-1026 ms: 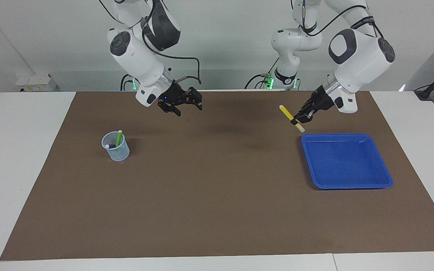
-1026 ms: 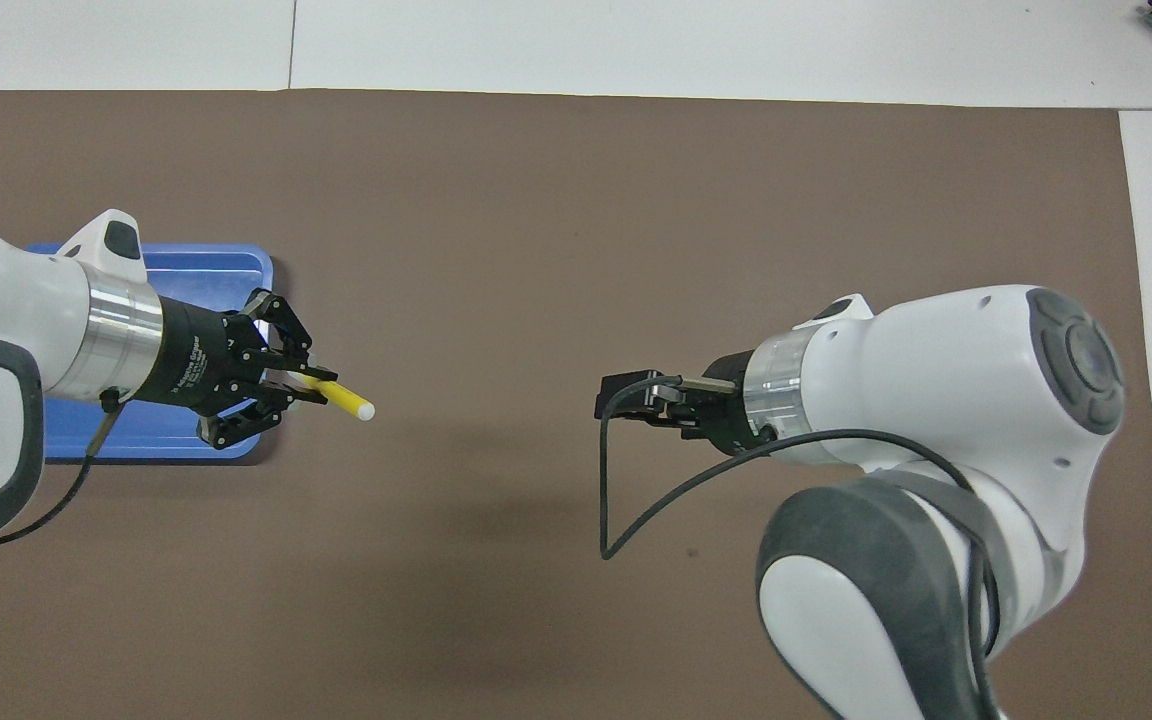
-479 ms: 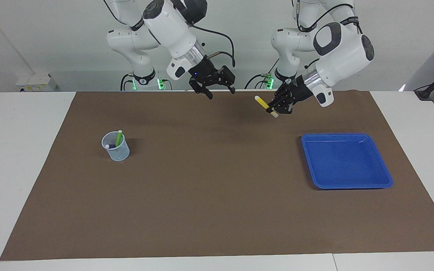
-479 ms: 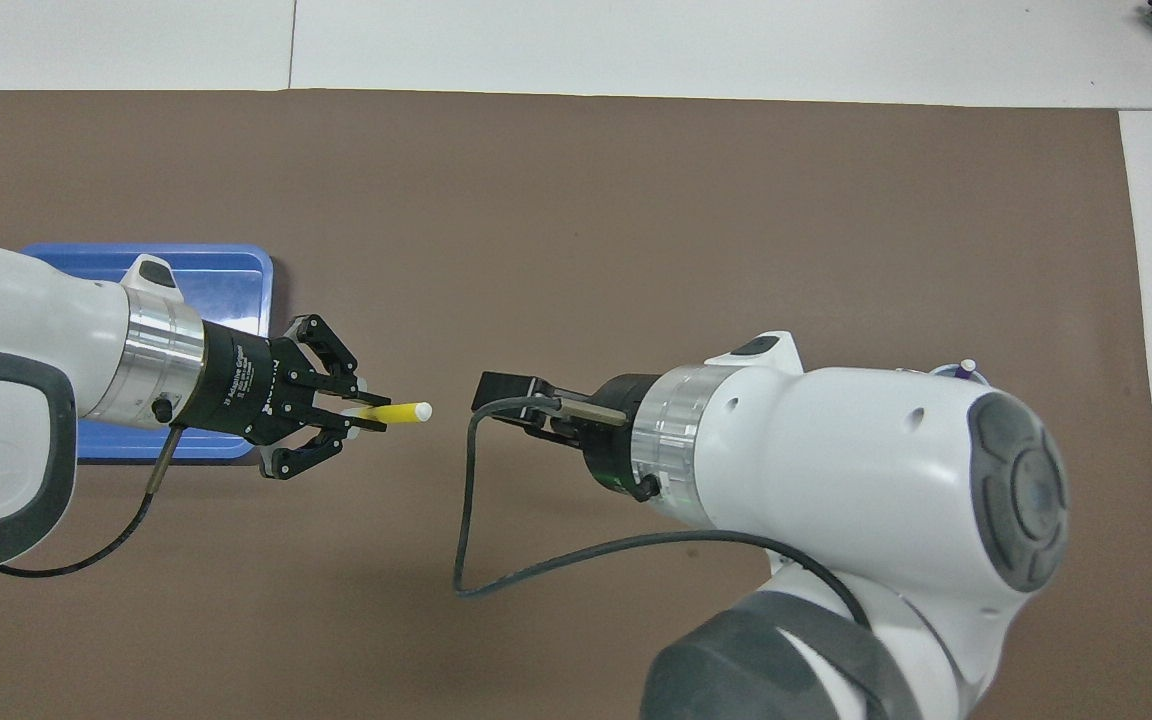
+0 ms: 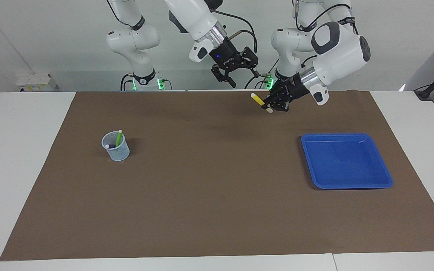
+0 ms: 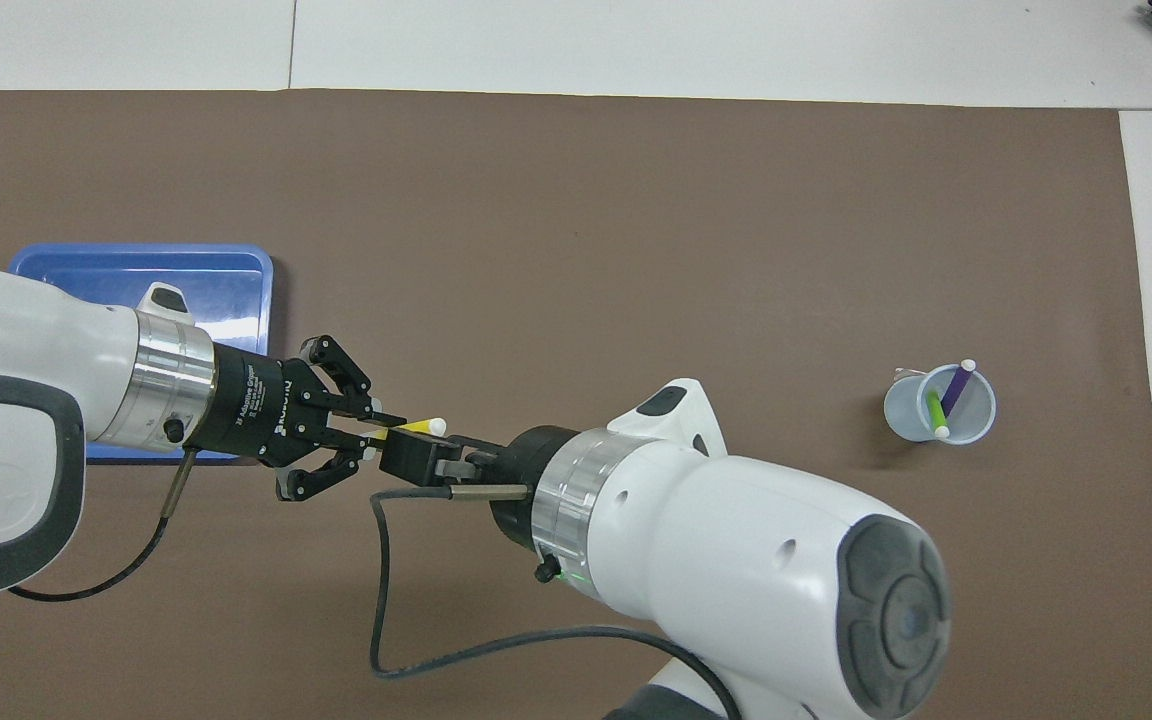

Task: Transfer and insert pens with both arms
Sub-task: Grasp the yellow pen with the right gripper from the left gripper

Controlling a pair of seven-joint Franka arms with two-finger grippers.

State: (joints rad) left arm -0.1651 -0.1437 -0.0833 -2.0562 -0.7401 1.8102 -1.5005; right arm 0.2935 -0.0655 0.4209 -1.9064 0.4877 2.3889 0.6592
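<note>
Left gripper point(image 5: 273, 104): clamped on the yellow pen point(image 5: 258, 101), above the mat's point(image 5: 217, 210) robot-side edge.
Right gripper point(image 5: 236, 73): jaws spread, approaching the pen.
Handling: light, rigid, likely slick; take the free yellow barrel.

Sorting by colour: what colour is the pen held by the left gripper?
Yellow pen with whitish ends, held in the left gripper; clearest in the facing view.

mat point(image 5: 217, 210): on bench point(image 5: 21, 150), under everything
cup point(image 5: 115, 146): at my right arm's end
two pens point(image 5: 118, 138): in cup
tray point(image 5: 346, 160): at my left arm's end
third pen point(image 5: 259, 101): in my left gripper point(image 5: 273, 107) jaws, over mat
right gripper point(image 5: 239, 73): up, just beside pen tip
</note>
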